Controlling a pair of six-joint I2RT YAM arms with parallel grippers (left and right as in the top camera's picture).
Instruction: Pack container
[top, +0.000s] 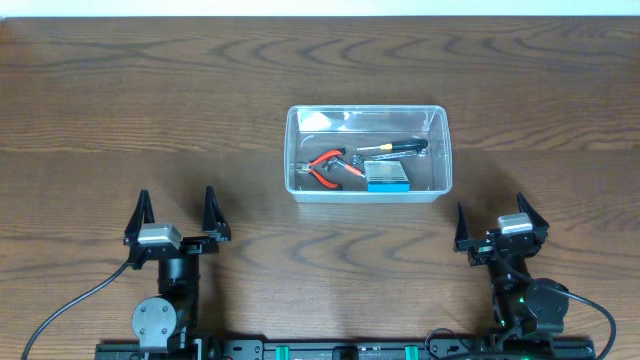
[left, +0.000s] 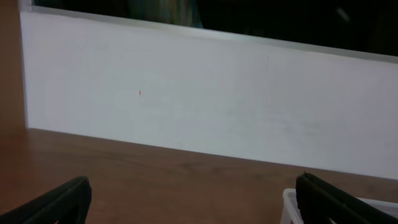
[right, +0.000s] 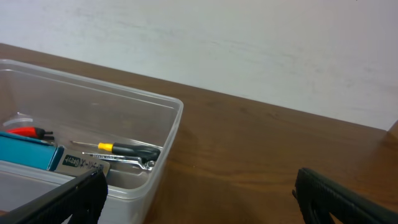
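The clear plastic container (top: 368, 152) stands on the table's middle, a little right of centre. Inside lie red-handled pliers (top: 327, 166), a yellow-and-black screwdriver (top: 395, 148), a thin metal wrench (right: 121, 159) and a small blue-and-white box (top: 386, 177). My left gripper (top: 176, 215) is open near the front left, well clear of the container, with nothing between its fingers. My right gripper (top: 500, 222) is open at the front right, just beyond the container's near right corner, and holds nothing. In the right wrist view the container (right: 163, 140) sits left of the gripper (right: 199, 194).
A white wall (left: 205, 93) runs along the table's far edge. Bare wooden tabletop (top: 120, 120) surrounds the container on all sides. A corner of the container (left: 289, 202) shows beside my left gripper's right finger. Cables trail from both arm bases at the front edge.
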